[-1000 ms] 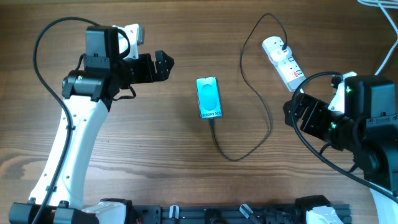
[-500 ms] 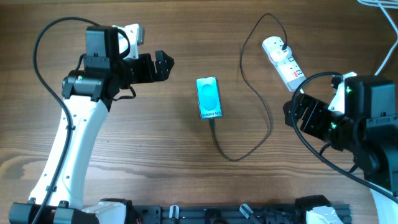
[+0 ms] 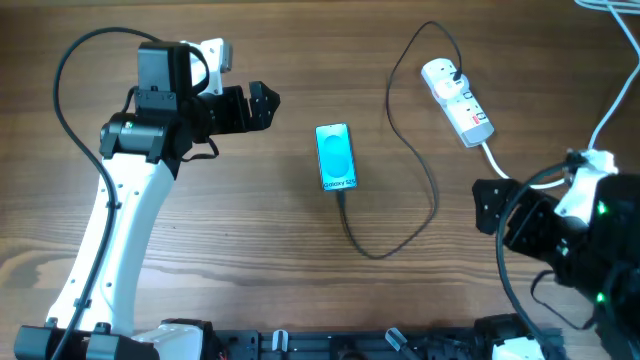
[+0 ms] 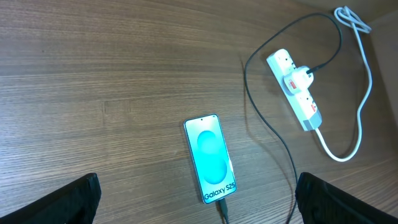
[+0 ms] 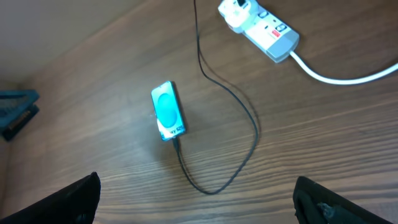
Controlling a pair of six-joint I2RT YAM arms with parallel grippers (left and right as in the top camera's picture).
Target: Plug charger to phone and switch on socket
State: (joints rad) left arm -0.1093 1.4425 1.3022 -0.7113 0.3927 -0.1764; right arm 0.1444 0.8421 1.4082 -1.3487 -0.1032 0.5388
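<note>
Overhead and wrist views of a wooden surface (image 3: pixel 250 230). The phone (image 3: pixel 336 156) is laid flat near the centre, screen up and lit cyan, with its white text strip at the end nearer the arm bases. The charger (image 3: pixel 432 195) is seen as a thin black cable. Its small tip (image 3: pixel 341 194) meets the text-strip end of the phone. From there the cable loops toward the right and runs up to the socket (image 3: pixel 457 100), which lies at the far right of the surface. One outlet of the socket is occupied by a white plug (image 4: pixel 300 76), from which the black cable leaves. A thick white cord (image 4: pixel 348 149) exits the socket's other end.

The left tool (image 3: pixel 266 105) is held well apart from the phone, to its left. Its fingers (image 4: pixel 68 202) are spread wide, and nothing is held between them. The right tool (image 3: pixel 486 203) is placed right of the cable loop, below the socket and clear of both. Its fingers (image 5: pixel 62 202) are likewise spread, and nothing is gripped.
</note>
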